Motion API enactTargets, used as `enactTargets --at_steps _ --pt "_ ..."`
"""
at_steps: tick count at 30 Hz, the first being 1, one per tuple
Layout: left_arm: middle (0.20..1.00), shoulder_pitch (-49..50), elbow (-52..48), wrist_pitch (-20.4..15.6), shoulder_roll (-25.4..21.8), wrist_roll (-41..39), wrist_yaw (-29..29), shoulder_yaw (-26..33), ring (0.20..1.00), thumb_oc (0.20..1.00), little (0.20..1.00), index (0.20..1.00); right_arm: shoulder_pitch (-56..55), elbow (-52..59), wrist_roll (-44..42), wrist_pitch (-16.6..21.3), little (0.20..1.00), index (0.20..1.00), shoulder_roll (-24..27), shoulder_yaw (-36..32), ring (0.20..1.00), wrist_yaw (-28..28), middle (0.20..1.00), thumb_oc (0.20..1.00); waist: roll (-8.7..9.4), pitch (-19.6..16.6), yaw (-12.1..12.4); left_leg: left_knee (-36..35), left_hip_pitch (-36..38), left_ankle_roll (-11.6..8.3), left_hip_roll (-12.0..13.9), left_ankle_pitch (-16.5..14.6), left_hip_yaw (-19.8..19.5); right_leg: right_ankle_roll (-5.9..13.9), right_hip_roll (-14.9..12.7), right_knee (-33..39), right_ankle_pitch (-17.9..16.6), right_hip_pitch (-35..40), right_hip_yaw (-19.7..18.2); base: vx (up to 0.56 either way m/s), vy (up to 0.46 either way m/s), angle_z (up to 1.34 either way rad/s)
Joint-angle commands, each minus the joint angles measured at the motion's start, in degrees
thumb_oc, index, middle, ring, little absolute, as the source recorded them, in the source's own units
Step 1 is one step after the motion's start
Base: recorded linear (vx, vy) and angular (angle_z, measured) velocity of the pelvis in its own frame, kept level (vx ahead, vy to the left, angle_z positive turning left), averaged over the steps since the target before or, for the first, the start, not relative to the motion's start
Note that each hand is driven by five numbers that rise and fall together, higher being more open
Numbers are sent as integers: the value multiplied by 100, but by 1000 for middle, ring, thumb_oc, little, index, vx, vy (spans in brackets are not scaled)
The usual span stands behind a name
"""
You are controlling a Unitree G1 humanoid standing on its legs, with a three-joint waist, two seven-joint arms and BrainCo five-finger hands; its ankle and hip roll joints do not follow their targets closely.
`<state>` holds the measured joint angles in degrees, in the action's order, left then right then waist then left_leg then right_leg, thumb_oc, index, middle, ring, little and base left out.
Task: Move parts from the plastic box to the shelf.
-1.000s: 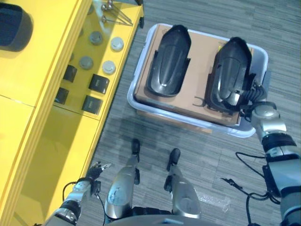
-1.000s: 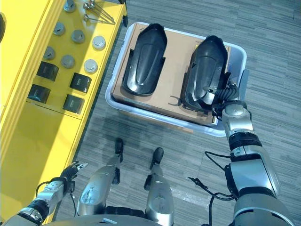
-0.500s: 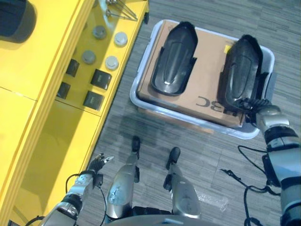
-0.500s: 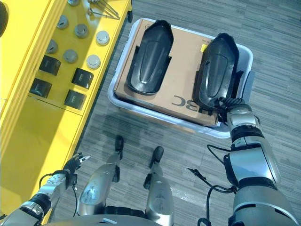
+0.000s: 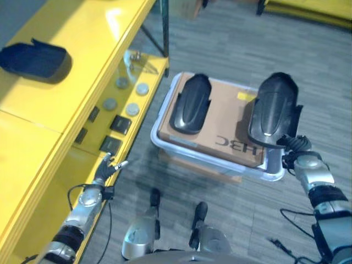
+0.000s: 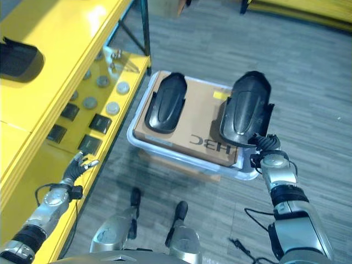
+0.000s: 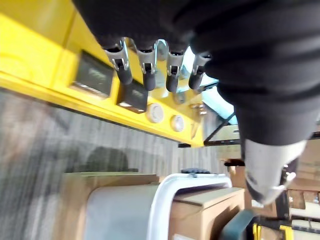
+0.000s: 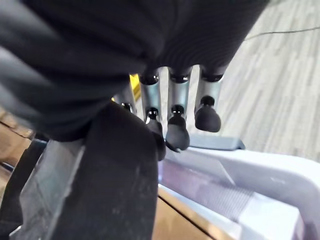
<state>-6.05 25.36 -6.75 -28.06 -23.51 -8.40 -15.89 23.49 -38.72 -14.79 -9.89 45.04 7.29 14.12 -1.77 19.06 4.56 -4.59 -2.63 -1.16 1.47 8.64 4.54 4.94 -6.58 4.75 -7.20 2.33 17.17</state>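
Note:
A white plastic box (image 5: 160,144) stands on a brown carton, with a cardboard box (image 5: 223,129) laid in it. One black moulded part (image 5: 190,103) lies on the cardboard box's left side. A second black part (image 5: 271,111) is tilted up off the right side, and my right hand (image 5: 295,149) is shut on its near edge. In the right wrist view the fingers (image 8: 172,125) curl over that part's rim (image 8: 117,175). Another black part (image 5: 34,59) rests on the yellow shelf's (image 5: 71,99) top board. My left hand (image 5: 108,167) hangs open by the lower shelf's edge, holding nothing.
The lower shelf carries round metal discs (image 5: 132,109), black square blocks (image 5: 120,125) and thin metal rods (image 5: 141,57). A dark shelf post (image 5: 164,30) rises behind the box. A brown carton (image 5: 201,166) shows under the plastic box. Grey plank floor lies to the right.
The camera has tipped up, showing more shelf and floor. My right hand has raised the right black part off the cardboard. My left hand has risen toward the lower shelf's edge.

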Motion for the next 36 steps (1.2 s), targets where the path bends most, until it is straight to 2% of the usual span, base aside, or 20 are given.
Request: enactTargets --at_steps 1,4,8,11,13,19,26,36 --pt "1000 -52 -1222 413 -407 189 -19 312 1000 1000 1000 1000 -649 1194 1242 684 200 200 312 -459 200 794 200 200 242 -655 -35 -41 511 -191 135 -609 129 169 -116 10 360 333 -49 29 -52 -5" --pt "1000 -97 -1831 376 -508 108 193 449 1000 1000 1000 1000 -896 1801 1750 855 200 200 336 -648 200 1049 200 200 261 -788 -64 -41 596 -153 132 -629 148 173 -105 25 365 410 -58 -30 -28 -9" --pt "1000 -279 -2540 538 -472 -351 720 575 1000 1000 1000 1000 -889 2663 2485 1047 200 200 413 -722 200 1347 200 200 291 -949 -97 -41 715 -128 125 -700 138 203 -77 25 419 516 -94 -30 -24 -6" --pt "1000 -502 -2956 829 -320 -1027 1254 430 1000 1000 1000 1000 -709 3219 3340 1398 200 200 537 -668 200 1599 200 200 331 -1100 -153 -41 749 -89 112 -730 147 200 -55 25 443 544 -119 -41 -18 -8" --pt "1000 -714 -3033 936 -192 -1081 1232 200 1000 1000 1000 1000 -464 3491 3547 1627 200 200 657 -506 200 1765 200 200 353 -1176 -194 -41 797 -65 99 -779 163 197 -37 25 473 580 -148 -17 1 -12" --pt "1000 -1169 -2876 1106 195 -1559 1113 -238 1000 1000 1000 1000 98 3872 3428 1743 200 200 654 -97 200 1668 200 200 389 -1294 -243 -41 865 -31 80 -863 186 210 -26 25 526 632 -183 -1 0 -1" --pt "1000 -1638 -2663 1262 711 -1908 987 -641 1000 1000 1000 1000 733 3773 3117 1858 200 200 161 640 200 1558 200 200 404 -1346 -269 -41 900 -23 92 -898 205 207 -26 25 552 645 -192 0 0 0" --pt "1000 -1888 -2384 1084 1033 -2035 835 -891 1000 1000 1000 1000 1032 3572 2927 2008 200 200 -459 1288 200 1239 200 200 384 -1354 -261 -41 934 -4 84 -928 168 191 -19 25 563 651 -215 1 4 -3"
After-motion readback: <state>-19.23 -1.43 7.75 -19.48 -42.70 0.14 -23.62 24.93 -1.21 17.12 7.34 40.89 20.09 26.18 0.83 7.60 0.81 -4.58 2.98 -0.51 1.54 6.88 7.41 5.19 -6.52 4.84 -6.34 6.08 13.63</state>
